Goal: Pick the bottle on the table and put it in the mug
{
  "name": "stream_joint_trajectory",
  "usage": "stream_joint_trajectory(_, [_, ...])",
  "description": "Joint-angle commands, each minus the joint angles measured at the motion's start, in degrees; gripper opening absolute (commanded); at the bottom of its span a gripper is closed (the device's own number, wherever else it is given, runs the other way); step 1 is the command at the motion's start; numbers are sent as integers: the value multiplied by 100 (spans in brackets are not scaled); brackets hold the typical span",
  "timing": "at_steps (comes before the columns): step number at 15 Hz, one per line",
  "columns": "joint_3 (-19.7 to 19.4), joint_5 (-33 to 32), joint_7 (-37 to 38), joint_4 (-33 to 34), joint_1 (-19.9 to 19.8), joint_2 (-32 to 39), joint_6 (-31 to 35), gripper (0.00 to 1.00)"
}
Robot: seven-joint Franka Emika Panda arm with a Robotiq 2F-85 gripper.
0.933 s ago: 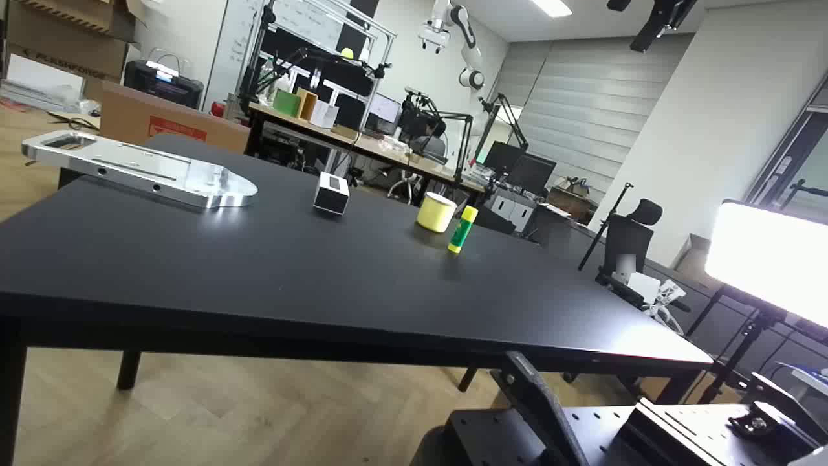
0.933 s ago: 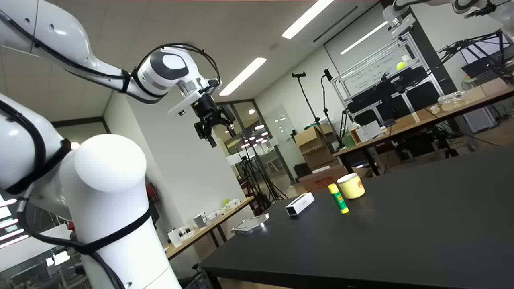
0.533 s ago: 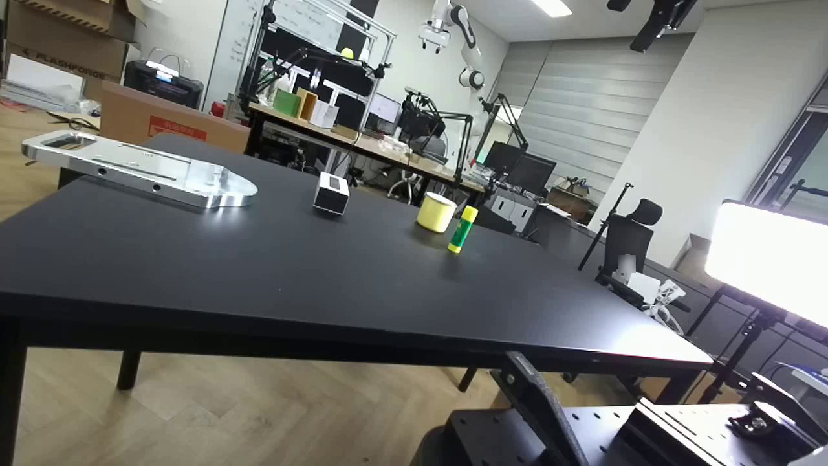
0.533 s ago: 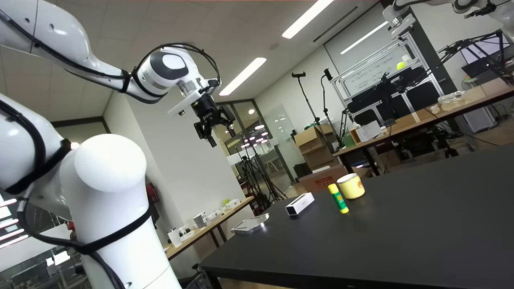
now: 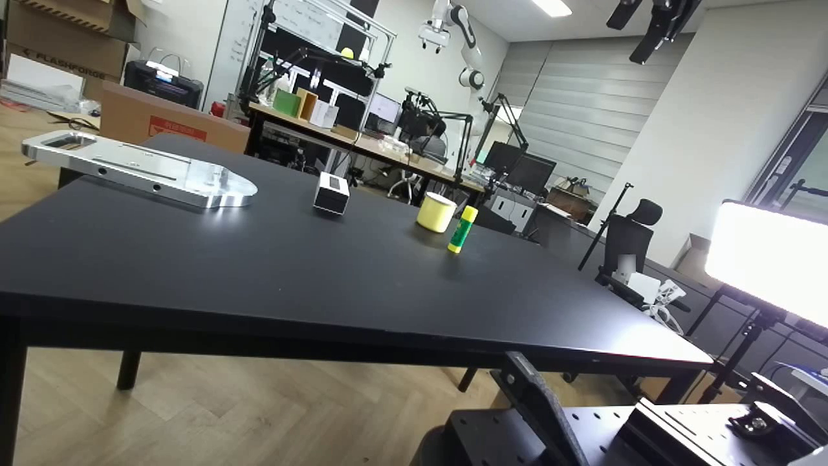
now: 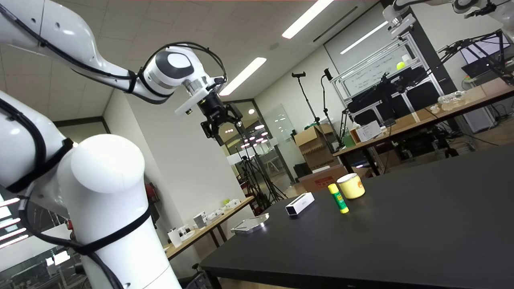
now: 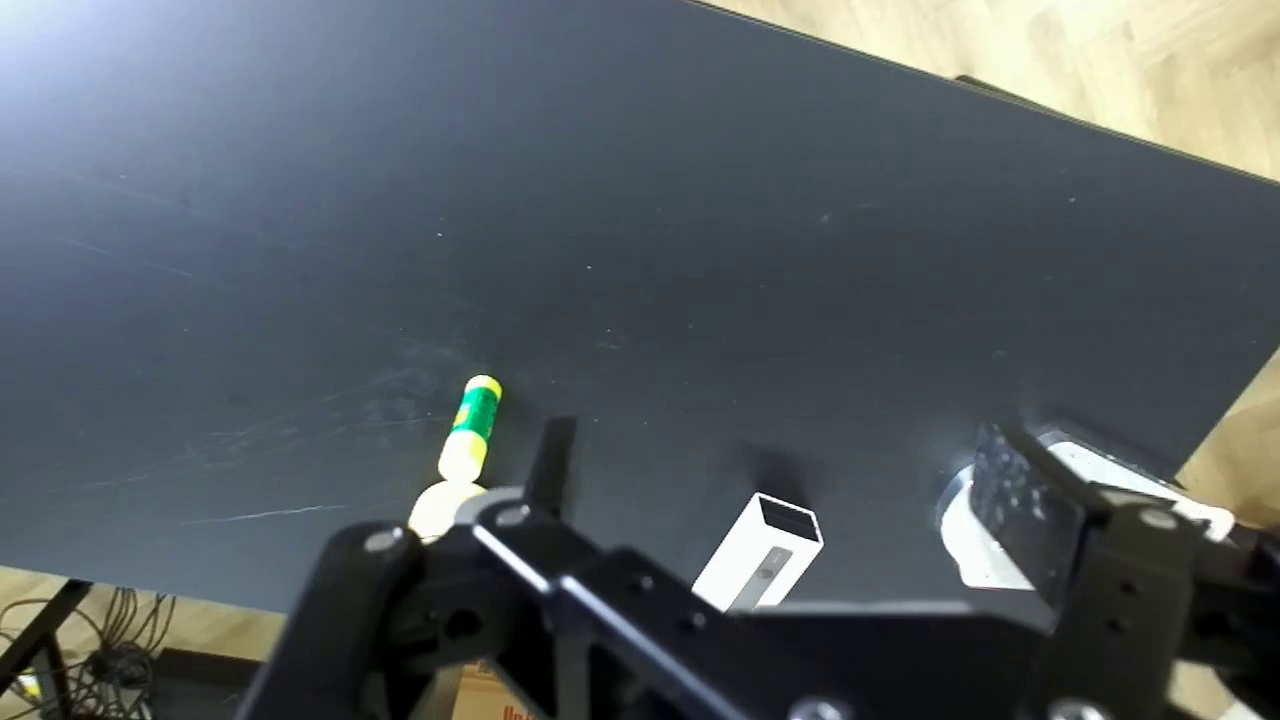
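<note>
The bottle is a slim green tube with yellow ends. It stands upright on the black table in both exterior views (image 5: 462, 230) (image 6: 338, 198), and shows in the wrist view (image 7: 475, 418). The squat pale-yellow mug stands close beside it in both exterior views (image 5: 436, 213) (image 6: 351, 186). In the wrist view the mug (image 7: 434, 509) is partly hidden behind the bottle and a gripper finger. My gripper (image 6: 232, 138) is high above the table, apart from both. Its fingers (image 7: 785, 430) are wide apart with nothing between them; the bottle lies left of the left finger in the wrist view.
A white box with a black end stands on the table in both exterior views (image 5: 332, 193) (image 6: 300, 204) and below the gripper in the wrist view (image 7: 765, 560). A silver metal plate (image 5: 142, 169) lies at one end of the table (image 5: 259, 278). A bright lamp (image 5: 770, 259) stands beyond the table.
The arm and gripper have moved a little to the right in an exterior view, and the fingers hang slightly lower at the top of an exterior view. The bottle and mug have not moved.
</note>
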Motion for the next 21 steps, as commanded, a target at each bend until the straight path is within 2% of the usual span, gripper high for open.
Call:
stream_joint_trajectory(1, [-332, -371, -465, 335, -284, 691, 345, 100])
stream_joint_trajectory(3, [-593, -607, -1004, 588, -404, 1240, 639, 100])
stream_joint_trajectory(5, [-875, -646, -1635, 993, -429, 1862, 631, 100])
stream_joint_trajectory(8, [-1247, -182, -2780, 1819, -372, 2893, 273, 100])
stream_joint_trajectory(9, [-1313, 89, -3269, 2049, -363, 3165, 143, 100])
stream_joint_trajectory(10, [-1242, 142, -3430, 2289, -480, 3438, -35, 100])
stream_joint_trajectory(12, [-1074, -30, -3343, 2627, -680, 3778, -299, 100])
stream_joint_trajectory(13, [-1009, 23, -3299, 2073, -732, 3370, 88, 100])
stream_joint_trajectory(16, [-933, 6, -3319, 2457, -808, 3781, -98, 100])
stream_joint_trajectory(21, [-920, 6, -3323, 2496, -812, 3789, -122, 100])
